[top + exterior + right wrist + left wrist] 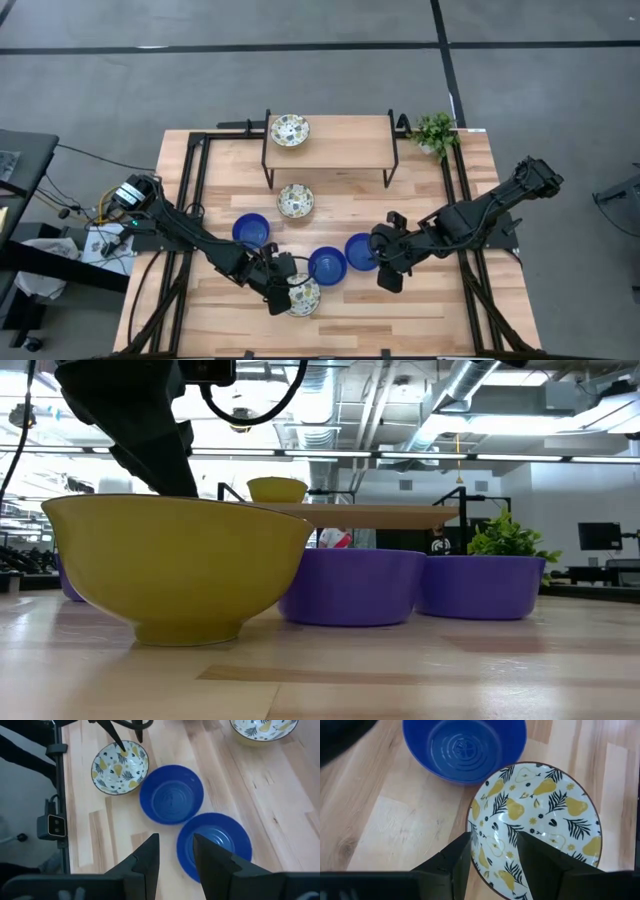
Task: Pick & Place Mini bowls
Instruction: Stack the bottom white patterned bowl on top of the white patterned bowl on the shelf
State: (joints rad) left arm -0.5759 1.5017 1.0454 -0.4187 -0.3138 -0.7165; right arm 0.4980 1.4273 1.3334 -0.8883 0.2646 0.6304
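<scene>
So the left pincer (283, 297) is down near the front edge of the worktop (420, 310), part open over the rim of a patterned bowl (304, 295). In the left wrist view one finger (452, 865) sits outside the wall and the other (540, 865) is inside the bowl (535, 827), which has yellow pears and dark leaves painted on white. From table height the outside of that bowl (175, 565) is plain yellow, and it looks to be resting on the wood.

Just beside it, toward the middle, is a blue bowl (327, 265), and a second blue one (360, 251) is touching or nearly touching that. A third blue bowl (250, 231) sits further toward the left edge.

The right pincer (388, 270) hovers by the second blue bowl, fingers apart and holding nothing; its wrist view looks straight down over that bowl (214, 845), with the neighbouring blue one (171, 794) and the first patterned bowl (120, 766) beyond.

Another patterned bowl (295, 200) sits mid-worktop, in front of a small wooden shelf (350, 140) at the back edge. One more patterned bowl (289, 130) is up on that shelf. A green plant (434, 131) is at the back right corner.
</scene>
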